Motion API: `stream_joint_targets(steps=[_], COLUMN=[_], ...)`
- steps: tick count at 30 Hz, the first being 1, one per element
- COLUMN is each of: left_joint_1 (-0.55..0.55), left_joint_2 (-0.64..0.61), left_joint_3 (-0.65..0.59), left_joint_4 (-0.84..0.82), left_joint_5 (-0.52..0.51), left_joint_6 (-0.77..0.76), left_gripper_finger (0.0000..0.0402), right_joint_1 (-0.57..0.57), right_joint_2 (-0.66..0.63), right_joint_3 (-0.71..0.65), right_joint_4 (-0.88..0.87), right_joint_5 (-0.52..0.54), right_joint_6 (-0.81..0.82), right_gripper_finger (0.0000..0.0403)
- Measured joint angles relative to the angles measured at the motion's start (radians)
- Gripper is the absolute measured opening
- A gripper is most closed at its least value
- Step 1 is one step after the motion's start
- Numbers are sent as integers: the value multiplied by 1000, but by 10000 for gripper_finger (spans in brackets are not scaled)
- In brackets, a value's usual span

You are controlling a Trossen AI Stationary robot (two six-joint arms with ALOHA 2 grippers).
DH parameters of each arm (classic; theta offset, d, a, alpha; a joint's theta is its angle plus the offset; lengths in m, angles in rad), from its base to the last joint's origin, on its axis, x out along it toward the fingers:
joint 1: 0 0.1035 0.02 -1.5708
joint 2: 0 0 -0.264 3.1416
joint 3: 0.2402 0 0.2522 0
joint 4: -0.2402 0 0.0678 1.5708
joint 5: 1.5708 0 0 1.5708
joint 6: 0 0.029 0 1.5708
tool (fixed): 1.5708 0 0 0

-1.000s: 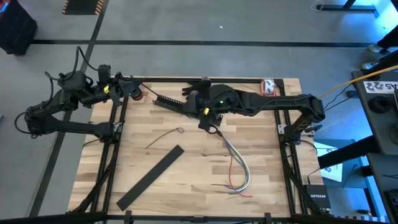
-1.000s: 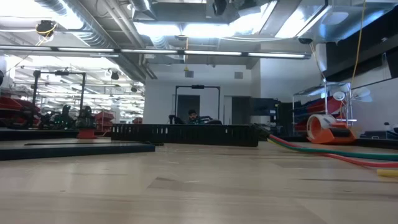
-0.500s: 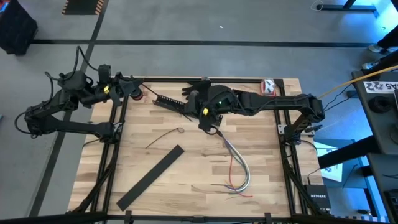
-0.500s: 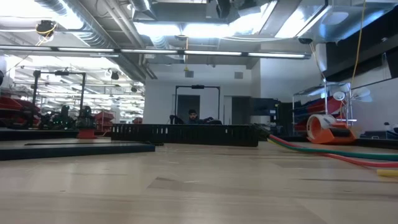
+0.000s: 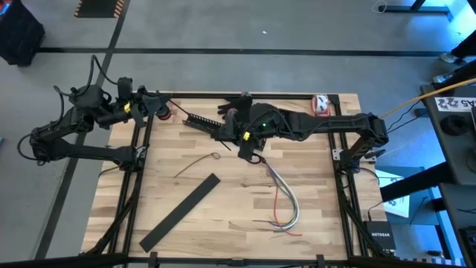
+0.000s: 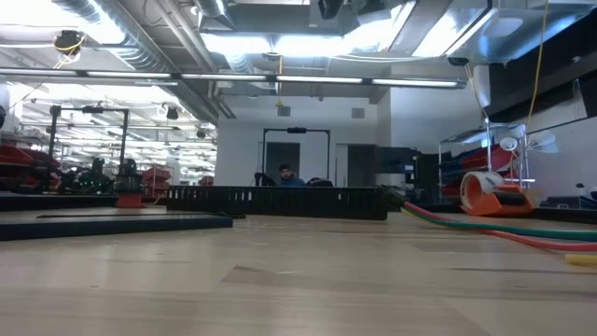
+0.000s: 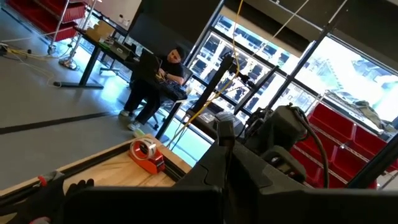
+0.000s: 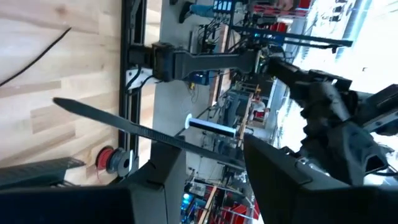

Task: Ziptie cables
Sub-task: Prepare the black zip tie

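The ziptie (image 8: 112, 121), a thin ribbed dark strip, is in my right gripper (image 8: 208, 148), which hangs over the middle of the table's far half (image 5: 227, 125), above the right end of the comb-slotted bar. It shows in the high view. The cables (image 5: 284, 197), grey, white and red wires, lie curved on the wood near the table's right middle, their upper ends just short of that arm; they also show in the low view (image 6: 504, 229). My left gripper (image 5: 158, 104) waits shut (image 7: 227, 165) at the far left corner, touching nothing. My right gripper is part open, with the ziptie between its fingers near one end (image 8: 217, 155). There the strip crosses the gap between the two fingers on a slant, close to their free ends. The fingers come about level from the table's right and lie across the strip. The long free end (image 8: 62, 102) sticks out clear of the table.
A black comb-slotted bar (image 5: 199, 122) lies at the far middle, and a flat black strip (image 5: 181, 212) slants across the near left. A thin dark looped wire (image 5: 197, 162) lies between them. An orange tape dispenser (image 5: 320, 104) and a red spool (image 5: 163, 113) stand at the far edge.
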Motion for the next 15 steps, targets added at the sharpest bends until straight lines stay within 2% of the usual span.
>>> stream_joint_targets(steps=[3, 6, 13, 15], left_joint_1=[0, 0, 0, 0], left_joint_2=[0, 0, 0, 1], left_joint_3=[0, 0, 0, 0], left_joint_4=[0, 0, -2, -2], left_joint_5=[0, 0, 0, 1], left_joint_6=[0, 0, 6, 11], left_gripper_finger=[0, 0, 0, 0], right_joint_1=[0, 0, 0, 0], right_joint_2=[4, 5, 5, 5], right_joint_3=[0, 0, 0, 0], right_joint_4=[-8, -16, -37, -36], right_joint_5=[0, 0, 0, 0], right_joint_6=[0, 11, 155, 221], right_gripper_finger=[150, 129, 19, 7])
